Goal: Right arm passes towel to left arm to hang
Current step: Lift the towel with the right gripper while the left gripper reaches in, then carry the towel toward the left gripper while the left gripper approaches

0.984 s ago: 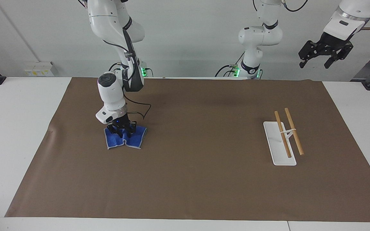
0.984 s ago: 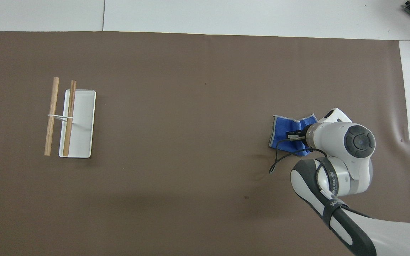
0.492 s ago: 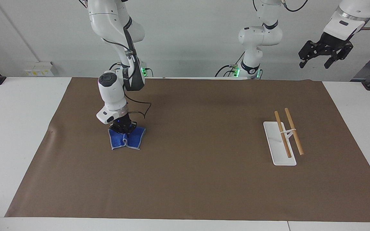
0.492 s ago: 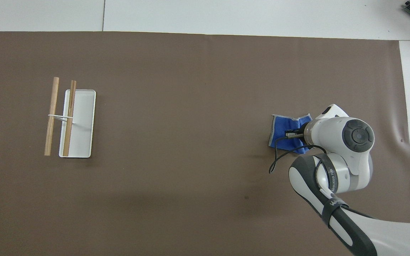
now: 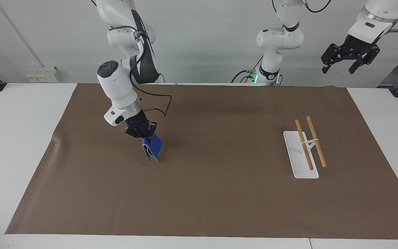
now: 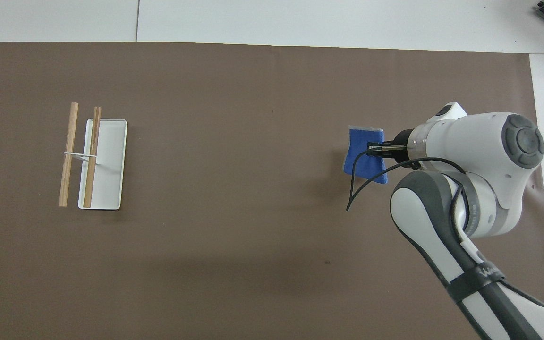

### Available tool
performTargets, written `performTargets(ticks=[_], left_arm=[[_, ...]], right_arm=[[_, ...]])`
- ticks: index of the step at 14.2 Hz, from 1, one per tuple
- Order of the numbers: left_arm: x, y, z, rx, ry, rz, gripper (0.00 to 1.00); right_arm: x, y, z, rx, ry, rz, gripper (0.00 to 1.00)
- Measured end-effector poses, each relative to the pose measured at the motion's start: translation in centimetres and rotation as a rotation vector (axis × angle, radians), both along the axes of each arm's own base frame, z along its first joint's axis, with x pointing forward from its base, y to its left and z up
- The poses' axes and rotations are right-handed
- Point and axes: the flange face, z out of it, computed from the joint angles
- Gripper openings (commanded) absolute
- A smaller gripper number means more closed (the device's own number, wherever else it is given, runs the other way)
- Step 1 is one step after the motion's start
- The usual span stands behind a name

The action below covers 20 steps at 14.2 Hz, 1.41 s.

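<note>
From the facing view, the right gripper [image 5: 143,134] pinches the towel [image 5: 153,148] by its upper edge, jaws clamped on the cloth, which hangs folded and clear of the brown mat [image 5: 206,193], over the mat's half toward the right arm's end. The grip looks shallow, so a quick swing could shake the cloth loose. The left gripper [image 5: 350,58] waits high by the middle of the mat's edge at the left arm's end, jaws wide.

From overhead, the towel [image 6: 364,155] hangs bunched at the right gripper [image 6: 372,149], leaving little free edge for the handover. The rack [image 6: 103,163] sits well apart, near the mat's left-arm edge; its thin rods [image 6: 68,154] could be missed or knocked.
</note>
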Motion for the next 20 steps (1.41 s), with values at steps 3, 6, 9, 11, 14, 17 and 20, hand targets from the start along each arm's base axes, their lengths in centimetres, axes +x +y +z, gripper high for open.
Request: performTargets(ticks=[3,6,9,11,14,17,20], left_arm=[[0.0,0.0,0.0,0.0,0.0,0.0,1.0],[0.0,-0.1,0.0,0.0,-0.005,-0.003,1.0],[0.0,-0.2,0.0,0.0,-0.003,-0.004,1.0],[-0.1,-0.5,0.0,0.001,0.003,-0.009,1.0],[-0.3,-2.1,-0.5,-0.024,0.006,-0.013,1.0],[-0.7,-4.9,-2.5,-0.158,-0.013,0.145,1.0],[-1.1,-7.8,-3.8,-0.255,-0.007,0.321,1.0]], right_arm=[[0.0,1.6,4.4,0.15,-0.016,-0.04,0.0],[-0.8,2.3,7.9,0.352,-0.004,-0.105,0.0],[-1.6,3.1,10.3,0.586,0.028,-0.181,0.0],[-1.8,4.1,10.9,0.706,0.053,-0.215,0.0],[-2.3,6.3,11.3,0.848,0.098,-0.244,0.0],[-3.0,9.3,11.6,0.987,0.124,-0.3,0.0],[-3.3,10.8,11.1,1.082,0.125,-0.339,0.0]])
